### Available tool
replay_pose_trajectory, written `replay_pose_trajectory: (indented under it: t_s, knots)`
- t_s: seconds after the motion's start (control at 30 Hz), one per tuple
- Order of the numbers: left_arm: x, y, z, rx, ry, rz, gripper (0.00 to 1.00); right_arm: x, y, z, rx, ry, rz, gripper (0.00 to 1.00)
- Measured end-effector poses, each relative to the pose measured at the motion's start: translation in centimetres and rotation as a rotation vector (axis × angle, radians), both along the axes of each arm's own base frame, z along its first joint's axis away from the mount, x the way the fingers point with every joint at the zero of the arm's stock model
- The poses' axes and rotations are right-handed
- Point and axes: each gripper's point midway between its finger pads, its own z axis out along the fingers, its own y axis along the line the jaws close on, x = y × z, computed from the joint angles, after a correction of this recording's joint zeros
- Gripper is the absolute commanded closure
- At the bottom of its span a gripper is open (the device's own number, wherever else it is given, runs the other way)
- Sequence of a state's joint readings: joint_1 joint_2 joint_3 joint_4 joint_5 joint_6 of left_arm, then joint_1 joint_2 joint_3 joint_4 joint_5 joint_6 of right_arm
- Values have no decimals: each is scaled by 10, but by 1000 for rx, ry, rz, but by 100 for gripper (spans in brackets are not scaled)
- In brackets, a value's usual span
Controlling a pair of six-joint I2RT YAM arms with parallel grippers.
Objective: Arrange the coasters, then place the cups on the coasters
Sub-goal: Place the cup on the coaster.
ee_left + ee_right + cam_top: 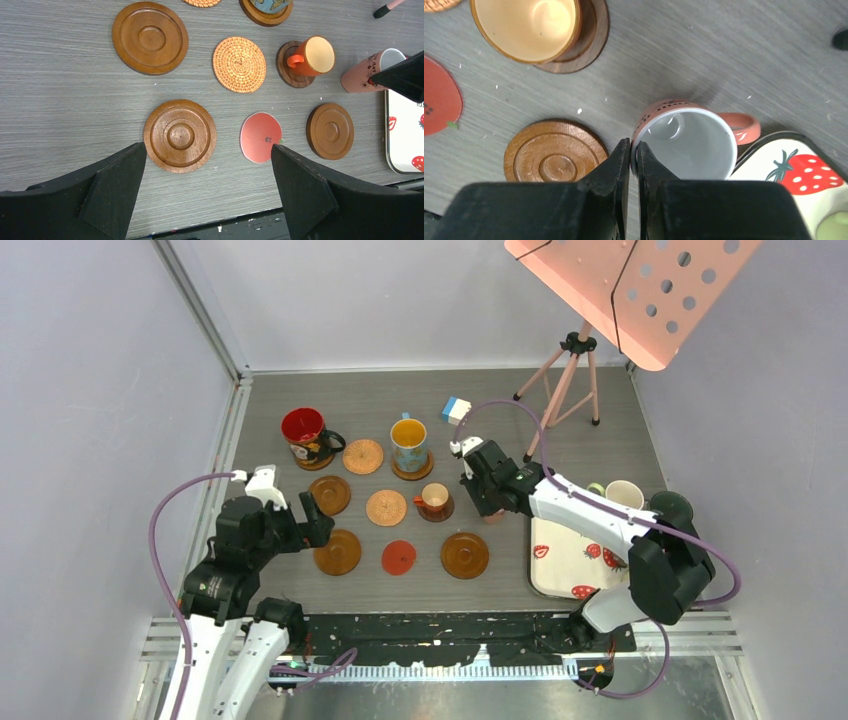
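The right fingers (621, 170) are clamped on the pink mug (689, 145) rim, low centre of the wrist view. The bare coaster (555, 154) lies just left of them, and the left fingers (117, 175) hang wide open, farther off.

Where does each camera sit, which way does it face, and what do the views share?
Top external: above and behind the bases, looking down on the grey table; both arms show.
Left wrist: looks down on round wooden coasters; left gripper open at the bottom.
Right wrist: looks down at a slant; right gripper shut on the pink handled mug at its rim.
Shared: both wrist views show that mug and the flat red coaster.
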State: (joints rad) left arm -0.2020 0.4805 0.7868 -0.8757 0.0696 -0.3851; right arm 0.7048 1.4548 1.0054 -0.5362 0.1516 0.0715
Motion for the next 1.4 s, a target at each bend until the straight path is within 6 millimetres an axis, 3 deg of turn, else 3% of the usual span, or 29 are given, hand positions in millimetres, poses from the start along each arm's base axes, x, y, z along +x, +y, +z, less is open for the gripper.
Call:
replay_pose_trajectory:
  t_s: [0.43,0.77,0.9,1.17,1.27,1.4]
  knots:
    - [1,0,-1,1,8,-2,1,5,4,7,17,-14,-15,95]
    - [0,5,3,9,-21,22,1,21,33,87,109,-155,66,94]
    - [-1,10,7,17,-47,45,1,6,63,114,147,-190,156,95]
    - [-11,36,22,56,-163,166,1,-48,124,156,202,-231,372,95]
    - [-21,48,35,53,-253,224,1,-63,146,159,202,-229,414,95]
    - [-35,62,52,34,-376,292,1,-81,174,139,173,-184,435,95]
